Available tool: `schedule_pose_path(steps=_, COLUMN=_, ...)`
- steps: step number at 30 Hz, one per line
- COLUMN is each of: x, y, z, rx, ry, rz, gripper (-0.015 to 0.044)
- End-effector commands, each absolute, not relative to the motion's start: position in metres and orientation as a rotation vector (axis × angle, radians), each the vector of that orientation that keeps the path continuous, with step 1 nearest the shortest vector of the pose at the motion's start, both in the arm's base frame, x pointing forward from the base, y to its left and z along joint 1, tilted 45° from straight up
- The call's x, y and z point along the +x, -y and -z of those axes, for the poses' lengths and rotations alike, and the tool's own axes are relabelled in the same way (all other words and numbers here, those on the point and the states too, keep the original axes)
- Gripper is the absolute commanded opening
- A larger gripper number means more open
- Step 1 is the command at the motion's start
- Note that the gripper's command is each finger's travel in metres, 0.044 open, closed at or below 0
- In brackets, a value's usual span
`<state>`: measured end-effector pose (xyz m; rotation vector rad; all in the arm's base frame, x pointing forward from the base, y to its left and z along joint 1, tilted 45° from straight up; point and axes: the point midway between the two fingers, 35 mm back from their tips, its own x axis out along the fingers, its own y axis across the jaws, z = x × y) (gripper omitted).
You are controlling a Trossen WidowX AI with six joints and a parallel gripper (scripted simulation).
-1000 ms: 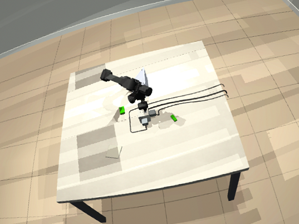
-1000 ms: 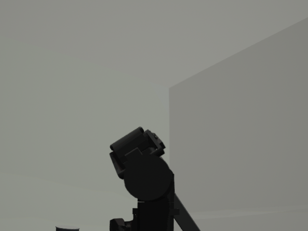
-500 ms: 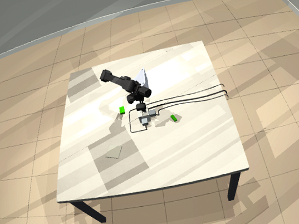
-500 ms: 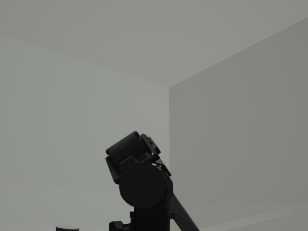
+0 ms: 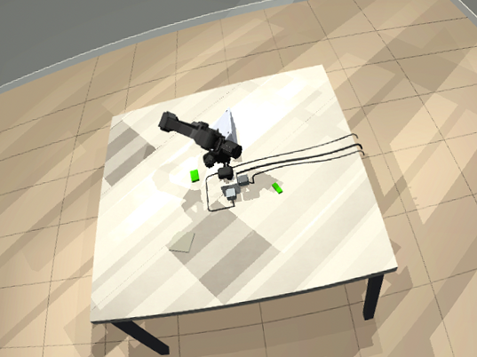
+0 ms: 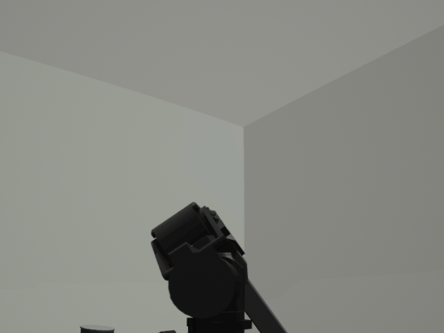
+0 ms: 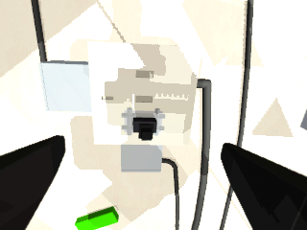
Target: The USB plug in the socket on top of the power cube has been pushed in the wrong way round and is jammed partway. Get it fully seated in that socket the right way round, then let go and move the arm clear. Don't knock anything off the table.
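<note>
The white power cube [image 7: 106, 129] is seen from above in the wrist view, with slots in its top. The black USB plug [image 7: 145, 126] stands in the socket near the cube's lower edge, with a grey bracket-like outline around it. How deep it sits and which way round it is cannot be told. My gripper [image 7: 146, 147] is open and empty; its fingers stand wide to the left and right, and the plug lies between them in the picture, above their tip line. In the top view the arm hides most of the cube; the exterior view shows only the arm.
Grey-blue adapters [image 7: 67, 87] [image 7: 141, 158] sit at two sides of the cube. Black cables [image 7: 206, 125] [image 5: 300, 158] run beside it and across the table [image 5: 322, 238]. Green blocks [image 5: 194, 175] [image 5: 277, 187] and a thin flat square [image 5: 182, 243] lie on the table.
</note>
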<state>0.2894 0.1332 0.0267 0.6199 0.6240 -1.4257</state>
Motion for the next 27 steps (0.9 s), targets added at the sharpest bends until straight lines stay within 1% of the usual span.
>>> schedule_pose_path(steps=1, x=0.2894, y=-0.1285, z=-0.025, rx=0.615, ry=-0.623, rz=1.425, gripper=0.044)
schedule_pose_path(steps=10, x=0.2898, y=-0.1224, z=-0.023, rx=0.615, ry=-0.623, rz=1.425, gripper=0.044)
schedule_pose_path(steps=26, x=0.29, y=-0.1242, z=-0.0236, rx=0.619, ry=-0.623, rz=1.427, gripper=0.002)
schedule_pose_path(steps=27, x=0.29, y=-0.1242, z=-0.0236, rx=0.619, ry=-0.623, rz=1.427, gripper=0.0013)
